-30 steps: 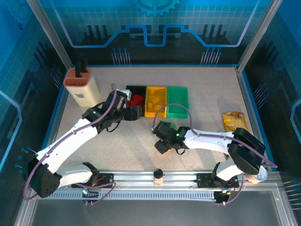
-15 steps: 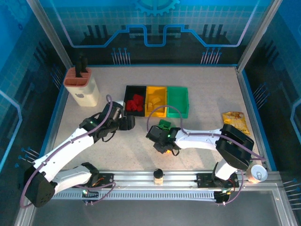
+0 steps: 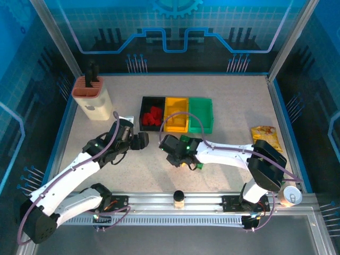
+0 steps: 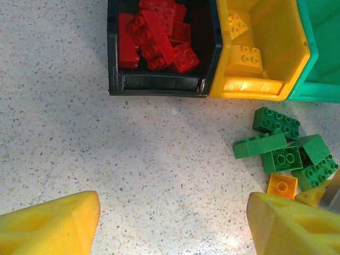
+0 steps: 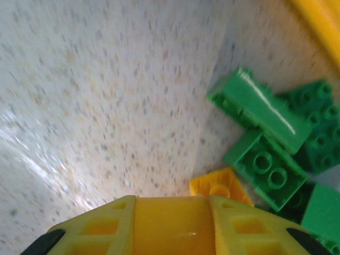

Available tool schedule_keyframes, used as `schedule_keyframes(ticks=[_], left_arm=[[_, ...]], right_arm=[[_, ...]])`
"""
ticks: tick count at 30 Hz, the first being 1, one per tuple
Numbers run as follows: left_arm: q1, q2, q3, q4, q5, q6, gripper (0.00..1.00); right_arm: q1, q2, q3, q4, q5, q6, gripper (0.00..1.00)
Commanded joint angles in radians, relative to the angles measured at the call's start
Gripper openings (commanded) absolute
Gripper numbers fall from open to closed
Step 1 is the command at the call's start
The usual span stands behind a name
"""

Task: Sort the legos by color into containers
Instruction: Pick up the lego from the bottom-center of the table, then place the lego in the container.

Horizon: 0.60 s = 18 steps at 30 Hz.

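Table (image 3: 239, 101): far-right corner lies bare. Left arm reaches toward centre, left gripper (image 4: 172, 212) spread wide and empty, just short of the containers (image 4: 159, 84) nearer the far edge. Right arm folds leftward, right gripper (image 5: 170, 204) over loose legos (image 5: 265, 159), closed on a lego

Inside the black bin (image 4: 159, 85) lie red legos (image 4: 159, 40)

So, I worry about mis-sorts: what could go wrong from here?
A small yellow brick lies against the green legos, so the right claw close beside them may pinch two colours together. The heap also sits close to the yellow bin, so a nudge could scatter greens.
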Motion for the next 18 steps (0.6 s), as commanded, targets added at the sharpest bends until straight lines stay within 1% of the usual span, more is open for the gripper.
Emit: schedule_keyframes(ticks=[1, 4, 9, 14, 18], left_arm=[[0.007, -0.036, -0.030, -0.028, 0.007, -0.036, 0.74], [0.006, -0.067, -0.056, -0.041, 0.027, -0.056, 0.74], [0.004, -0.145, -0.111, -0.064, 0.049, -0.093, 0.74], [0.001, -0.209, -0.143, -0.095, 0.062, -0.117, 0.74], [-0.001, -0.226, -0.144, -0.111, 0.064, -0.123, 0.74]], right_arm=[[-0.070, -0.033, 0.094, 0.014, -0.053, -0.059, 0.25], [-0.145, 0.001, 0.178, 0.014, -0.103, -0.084, 0.25], [-0.255, 0.112, 0.330, -0.010, -0.178, -0.103, 0.25], [-0.327, 0.237, 0.479, -0.041, -0.197, -0.117, 0.26], [-0.366, 0.329, 0.584, -0.070, -0.201, -0.119, 0.26]])
